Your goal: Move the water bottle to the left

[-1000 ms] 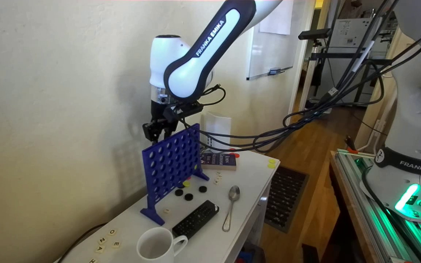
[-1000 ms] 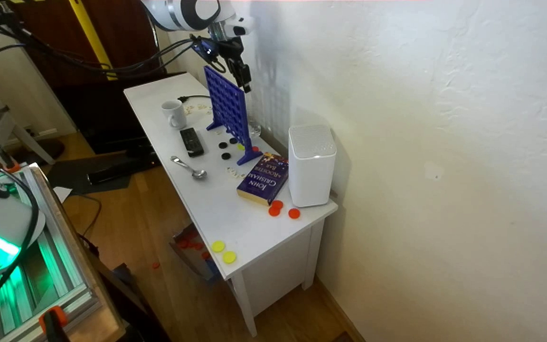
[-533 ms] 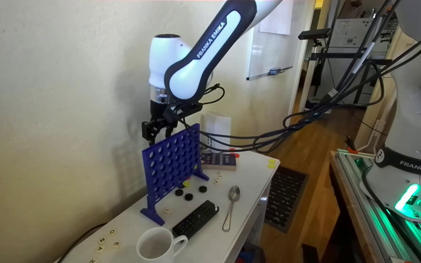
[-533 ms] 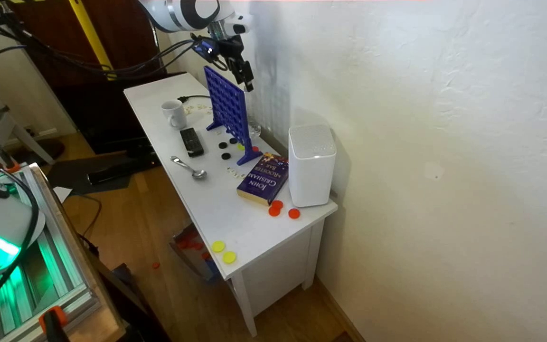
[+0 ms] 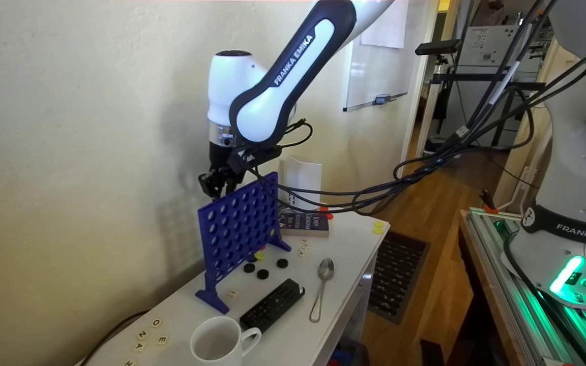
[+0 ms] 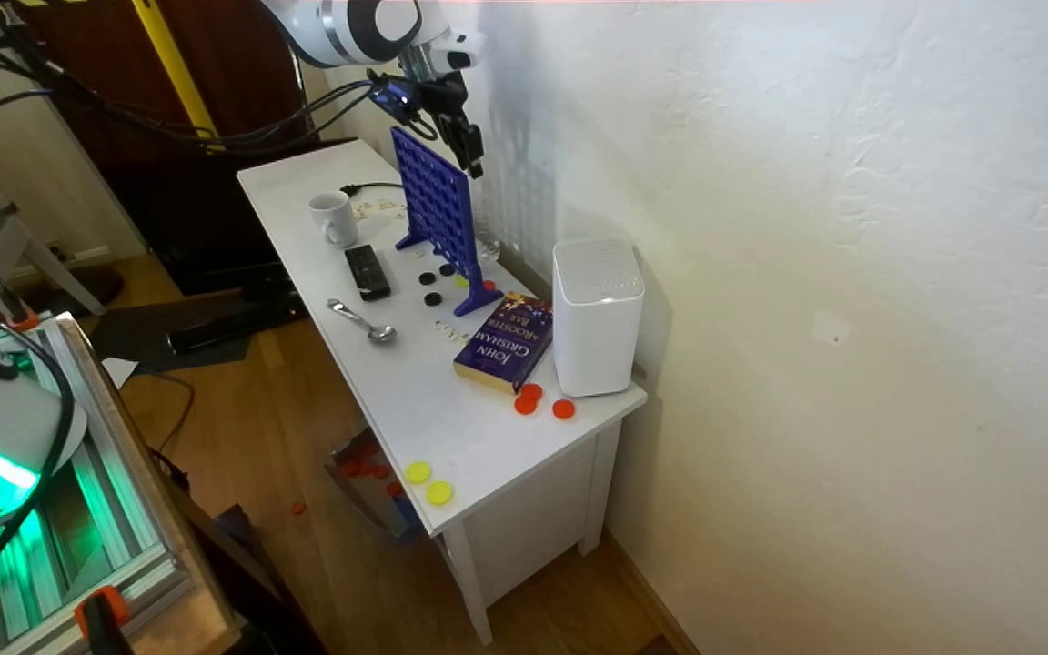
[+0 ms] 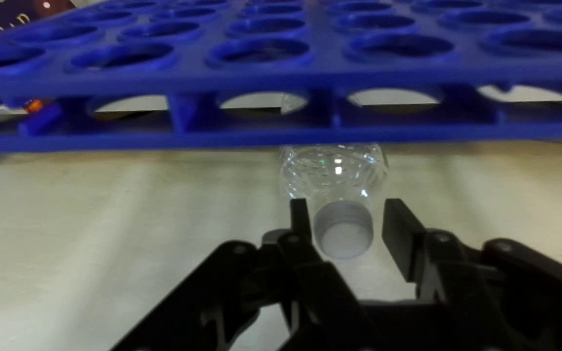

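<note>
The water bottle (image 7: 332,170) is clear plastic with a whitish cap (image 7: 344,236). In the wrist view it stands behind the blue grid rack. Its lower part (image 6: 488,247) shows beside the rack in an exterior view; the rest is hidden or too faint to tell. My gripper (image 7: 346,219) is partly open above the bottle. Its fingers (image 7: 404,241) stand on either side of the cap in that view, with a gap on both sides. In both exterior views the gripper (image 5: 223,194) hangs just over the rack's top edge on the wall side (image 6: 473,169).
The blue grid rack (image 5: 239,229) stands upright close to my gripper, with the wall (image 6: 806,273) behind. A book (image 6: 508,344) and a white upright carton (image 6: 597,318) lie beyond one rack end. A white mug (image 5: 216,343), remote (image 5: 272,305), spoon (image 5: 322,290) and black discs are in front.
In an exterior view my fingers look closer together now than half a second ago, when they had spread a little. The arm has barely moved. The objects on the table have not moved.
</note>
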`<act>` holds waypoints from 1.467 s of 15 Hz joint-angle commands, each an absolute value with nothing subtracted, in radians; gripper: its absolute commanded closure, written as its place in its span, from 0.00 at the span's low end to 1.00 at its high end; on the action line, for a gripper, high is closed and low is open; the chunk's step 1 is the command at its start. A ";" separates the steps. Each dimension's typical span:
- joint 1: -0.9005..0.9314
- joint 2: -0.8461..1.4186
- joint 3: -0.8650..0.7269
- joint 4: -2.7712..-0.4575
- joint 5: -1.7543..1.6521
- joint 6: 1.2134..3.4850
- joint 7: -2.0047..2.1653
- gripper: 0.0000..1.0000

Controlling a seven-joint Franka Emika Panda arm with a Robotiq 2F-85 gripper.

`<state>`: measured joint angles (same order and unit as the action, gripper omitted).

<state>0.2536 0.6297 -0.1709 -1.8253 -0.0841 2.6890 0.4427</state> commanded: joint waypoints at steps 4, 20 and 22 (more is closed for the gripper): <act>0.280 0.615 -0.191 -1.823 -0.116 2.698 0.468 0.92; 0.284 0.458 0.012 -1.806 -0.103 2.505 0.273 0.92; 0.283 0.478 0.042 -1.777 -0.119 2.488 0.221 0.92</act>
